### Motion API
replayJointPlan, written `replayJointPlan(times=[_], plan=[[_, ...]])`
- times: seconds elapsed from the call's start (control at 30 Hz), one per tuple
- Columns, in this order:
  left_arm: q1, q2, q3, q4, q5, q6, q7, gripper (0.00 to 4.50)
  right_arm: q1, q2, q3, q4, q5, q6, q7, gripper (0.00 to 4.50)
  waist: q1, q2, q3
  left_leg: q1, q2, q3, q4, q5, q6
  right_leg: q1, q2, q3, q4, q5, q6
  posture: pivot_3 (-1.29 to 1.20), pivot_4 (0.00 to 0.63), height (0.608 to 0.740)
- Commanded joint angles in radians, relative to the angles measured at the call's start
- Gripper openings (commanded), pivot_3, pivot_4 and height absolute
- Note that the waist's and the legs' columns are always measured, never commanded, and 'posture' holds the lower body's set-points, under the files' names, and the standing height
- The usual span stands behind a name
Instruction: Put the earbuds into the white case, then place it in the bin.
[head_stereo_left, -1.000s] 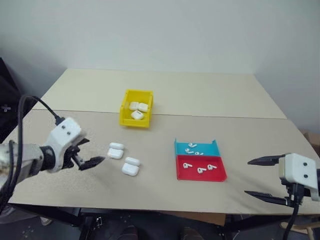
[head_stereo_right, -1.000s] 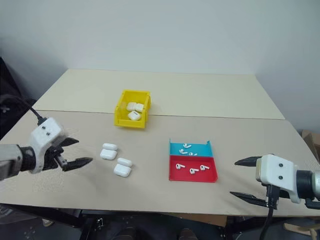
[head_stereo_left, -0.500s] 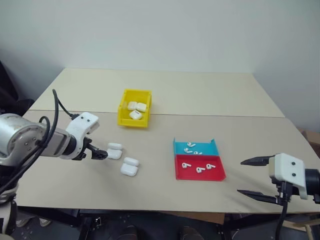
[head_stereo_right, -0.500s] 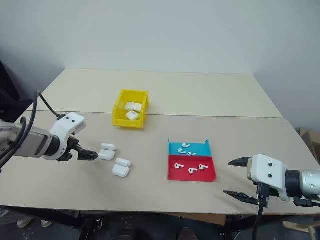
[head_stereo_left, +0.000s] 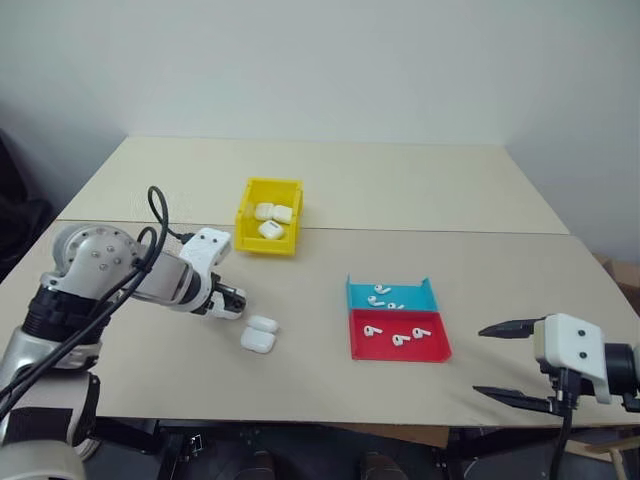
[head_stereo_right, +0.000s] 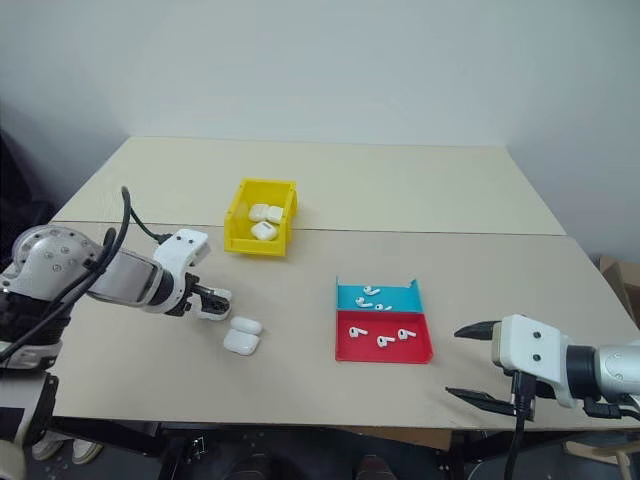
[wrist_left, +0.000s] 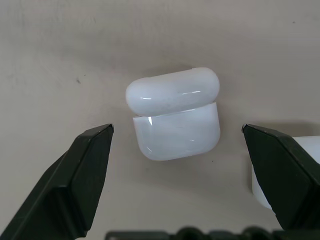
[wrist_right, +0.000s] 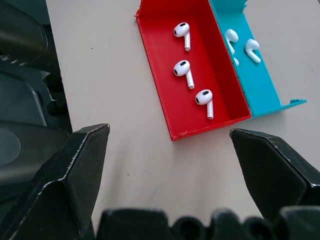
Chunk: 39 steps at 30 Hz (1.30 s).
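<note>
- Left gripper hangs over a closed white case, fingers spread wide either side, not touching it.
- That case lies on the table at centre-left of the head view, beside one more case.
- Glossy, light, hard shell: likely slippery, so pinching the flat broad faces looks safest.
- Right gripper is wide open and empty to the right of the red tray with its earbuds.
- Yellow bin sits further up.

Bin behind cases; earbuds in trays right.
</note>
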Motion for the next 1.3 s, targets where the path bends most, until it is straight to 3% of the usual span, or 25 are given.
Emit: replayJointPlan(times=[0.03, 0.3, 0.83, 0.93, 1.07, 1.3], plan=[[-0.017, -0.012, 0.009, 0.024, -0.054, 0.004, 0.071, 4.50, 0.002, 0.006, -0.030, -0.010, 0.000, -0.021, -0.011, 4.46, 0.001, 0.000, 0.000, 0.000, 0.000, 0.000, 0.000, 0.000, 0.000, 0.000, 0.000, 0.000, 0.000, 0.000, 0.000, 0.00, 0.150, 0.740], [-0.005, -0.053, 0.013, 0.084, -0.106, 0.004, 0.166, 4.50, 0.004, 0.014, -0.019, -0.009, -0.007, -0.031, -0.029, 4.46, 0.002, 0.000, 0.000, 0.000, 0.000, 0.000, 0.000, 0.000, -0.001, 0.000, 0.000, 0.000, 0.000, 0.000, 0.000, 0.00, 0.150, 0.740], [0.014, -0.107, 0.007, 0.107, -0.043, 0.004, 0.203, 4.50, 0.032, 0.028, -0.034, -0.023, -0.016, -0.030, -0.047, 4.46, 0.003, 0.000, 0.000, 0.000, -0.001, 0.000, 0.000, 0.001, -0.002, 0.000, 0.000, 0.000, 0.000, 0.000, 0.000, 0.00, 0.150, 0.740], [0.010, -0.109, 0.008, 0.101, -0.023, 0.004, 0.193, 3.98, 0.029, 0.030, -0.034, -0.022, -0.015, -0.031, -0.049, 4.50, 0.003, 0.000, 0.000, 0.001, -0.001, 0.000, 0.000, 0.001, -0.002, 0.001, 0.000, 0.000, 0.000, 0.000, 0.000, 0.00, 0.150, 0.740], [0.014, -0.115, 0.009, 0.106, 0.008, 0.004, 0.187, 2.81, 0.030, 0.031, -0.032, -0.020, -0.017, -0.036, -0.050, 4.50, 0.001, 0.000, 0.000, 0.001, -0.001, 0.000, 0.000, 0.001, -0.002, 0.001, 0.000, 0.000, 0.000, 0.000, 0.000, 0.00, 0.150, 0.740], [0.016, -0.115, 0.020, 0.073, 0.036, 0.004, 0.157, 2.76, 0.029, 0.026, -0.039, -0.020, -0.012, -0.032, -0.046, 4.50, 0.001, 0.000, 0.000, 0.001, -0.001, 0.000, 0.000, 0.001, -0.003, 0.001, 0.000, 0.000, 0.000, 0.001, 0.000, 0.00, 0.150, 0.740]])
